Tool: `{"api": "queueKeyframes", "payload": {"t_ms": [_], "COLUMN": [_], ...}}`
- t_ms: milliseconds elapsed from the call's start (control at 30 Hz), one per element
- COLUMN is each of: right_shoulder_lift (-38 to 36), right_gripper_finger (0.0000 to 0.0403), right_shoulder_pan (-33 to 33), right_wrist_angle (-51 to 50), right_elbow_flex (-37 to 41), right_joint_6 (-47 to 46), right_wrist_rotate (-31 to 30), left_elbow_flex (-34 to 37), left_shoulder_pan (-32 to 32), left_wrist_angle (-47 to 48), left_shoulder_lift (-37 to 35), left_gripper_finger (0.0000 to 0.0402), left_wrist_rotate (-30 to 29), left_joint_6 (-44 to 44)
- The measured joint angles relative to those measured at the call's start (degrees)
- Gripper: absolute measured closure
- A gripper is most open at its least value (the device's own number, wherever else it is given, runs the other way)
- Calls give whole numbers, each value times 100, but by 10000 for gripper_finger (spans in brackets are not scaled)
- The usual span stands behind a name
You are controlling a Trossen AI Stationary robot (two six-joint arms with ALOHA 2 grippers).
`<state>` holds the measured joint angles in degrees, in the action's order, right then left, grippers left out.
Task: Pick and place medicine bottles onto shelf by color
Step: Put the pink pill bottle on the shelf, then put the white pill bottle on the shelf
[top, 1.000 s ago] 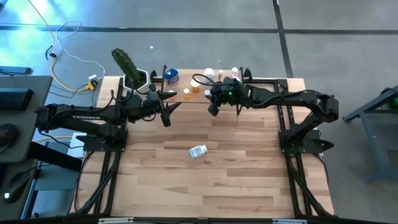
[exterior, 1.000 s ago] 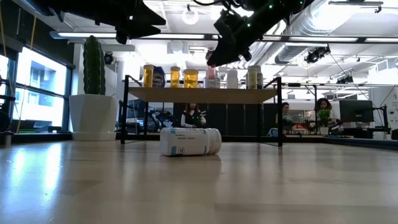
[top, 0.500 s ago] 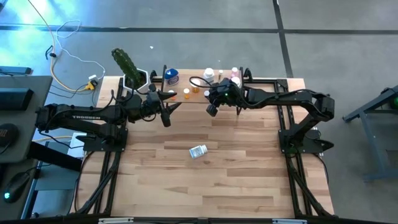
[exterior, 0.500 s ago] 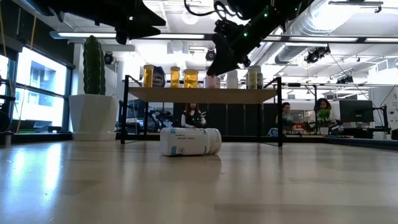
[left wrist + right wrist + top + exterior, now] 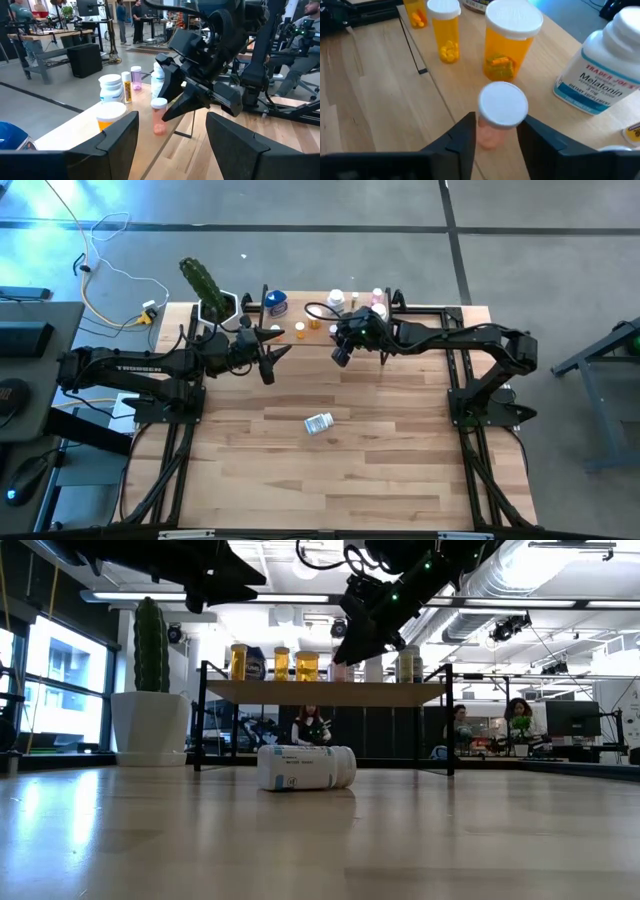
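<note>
A pink bottle with a white cap [image 5: 496, 131] stands upright on the light-wood shelf [image 5: 290, 317], near its front edge. My right gripper [image 5: 497, 122] hovers over it, open, one finger on each side with a narrow gap; the left wrist view shows the same pink bottle [image 5: 159, 119]. Orange bottles [image 5: 512, 47], a white Melatonin bottle [image 5: 602, 65] and a blue one [image 5: 276, 304] also stand on the shelf. One white bottle [image 5: 318, 423] lies on its side on the tabletop. My left gripper [image 5: 272, 350] waits open, left of the shelf's middle.
A green cactus in a white pot [image 5: 205, 285] stands at the shelf's left end. The shelf's black legs [image 5: 203, 715] rise from the table's far part. Bare tabletop surrounds the lying white bottle [image 5: 306, 767]. People sit in the room beyond.
My right gripper has shifted a little over the shelf's front edge, and in the low view its fingers spread wider than a second ago. The pink bottle now stands free on the shelf between them.
</note>
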<state>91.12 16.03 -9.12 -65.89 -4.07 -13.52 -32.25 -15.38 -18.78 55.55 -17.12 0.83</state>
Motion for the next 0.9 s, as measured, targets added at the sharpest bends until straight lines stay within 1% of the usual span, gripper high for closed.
{"api": "queueKeyframes", "payload": {"t_ms": [133, 267, 500, 667, 800, 900], "right_shoulder_lift": [12, 12, 10, -1, -1, -3], "right_gripper_finger": [244, 225, 222, 222, 221, 221], "right_shoulder_pan": [9, 9, 9, 10, 20, 22], "right_wrist_angle": [24, 80, 255, 43, -346, -604], "right_elbow_flex": [0, 0, -9, -331, -637, -850], "right_joint_6": [-47, -47, -45, 1, -12, -14], "right_wrist_rotate": [0, -2, -2, -11, -103, -104], "left_elbow_flex": [0, 0, 0, 0, 0, 2], "left_shoulder_pan": [0, 0, -1, 0, 9, 46], "left_wrist_angle": [32, 107, 142, 198, 343, 447], "left_shoulder_lift": [0, 0, 0, 0, 0, -28], "left_gripper_finger": [179, 179, 179, 179, 179, 179], "left_wrist_rotate": [0, 0, 0, 2, 13, 225], "left_joint_6": [1, 0, 1, 2, 2, 66]}}
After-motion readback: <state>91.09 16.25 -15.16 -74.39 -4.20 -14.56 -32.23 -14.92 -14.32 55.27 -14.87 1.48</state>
